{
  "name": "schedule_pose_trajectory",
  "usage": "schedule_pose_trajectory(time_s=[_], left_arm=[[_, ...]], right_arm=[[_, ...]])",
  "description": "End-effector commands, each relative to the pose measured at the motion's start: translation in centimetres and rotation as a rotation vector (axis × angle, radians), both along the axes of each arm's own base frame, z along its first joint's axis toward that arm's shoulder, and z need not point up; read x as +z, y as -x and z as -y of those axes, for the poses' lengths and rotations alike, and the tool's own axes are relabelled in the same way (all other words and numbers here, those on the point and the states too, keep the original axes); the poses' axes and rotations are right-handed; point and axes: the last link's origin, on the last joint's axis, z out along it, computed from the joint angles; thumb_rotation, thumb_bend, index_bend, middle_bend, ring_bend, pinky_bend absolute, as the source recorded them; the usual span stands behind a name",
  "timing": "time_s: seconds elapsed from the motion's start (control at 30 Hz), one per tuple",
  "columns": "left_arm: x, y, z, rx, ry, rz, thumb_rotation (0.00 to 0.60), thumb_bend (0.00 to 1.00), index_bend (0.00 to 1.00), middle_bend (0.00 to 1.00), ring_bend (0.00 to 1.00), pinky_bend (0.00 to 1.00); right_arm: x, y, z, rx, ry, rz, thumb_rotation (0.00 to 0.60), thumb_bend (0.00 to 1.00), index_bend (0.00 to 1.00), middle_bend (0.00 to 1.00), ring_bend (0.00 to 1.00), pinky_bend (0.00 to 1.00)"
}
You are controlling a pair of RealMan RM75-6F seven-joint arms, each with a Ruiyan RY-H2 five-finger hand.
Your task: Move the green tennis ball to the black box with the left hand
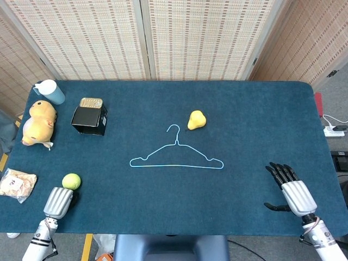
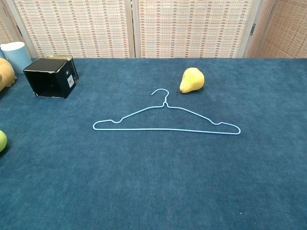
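The green tennis ball lies near the table's front left corner; the chest view shows only a sliver of the ball at its left edge. My left hand is right in front of it, its far end against the ball. Its fingers are hidden under the hand's back, so any grip is unclear. The black box stands at the far left, its open side towards me, also visible as the box in the chest view. My right hand rests at the front right, fingers spread, holding nothing.
A light blue wire hanger lies mid-table with a yellow pear behind it. A tin sits behind the box. A blue cup, a yellow plush toy and a snack packet line the left edge.
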Motion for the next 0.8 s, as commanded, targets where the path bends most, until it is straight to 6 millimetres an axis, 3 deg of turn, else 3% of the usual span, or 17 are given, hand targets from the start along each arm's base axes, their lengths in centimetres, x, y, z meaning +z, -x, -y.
schedule_pose_trajectory(time_s=[0.03,0.8], left_arm=[[-0.1,-0.3,-0.7,-0.009,-0.002,0.000,0.600,0.73,1.00,1.00,1.00,1.00],[-0.2,-1.6,-4.6,-0.027,0.017,0.001,0.600,0.75,1.00,1.00,1.00,1.00]], right_arm=[[-0.1,-0.1,0.0,0.001,-0.003,-0.002,0.600,0.00,0.00,0.00,0.00,0.00],[-0.4,-0.2,0.2,-0.010,0.000,-0.019,0.600,0.00,0.00,0.00,0.00,0.00]])
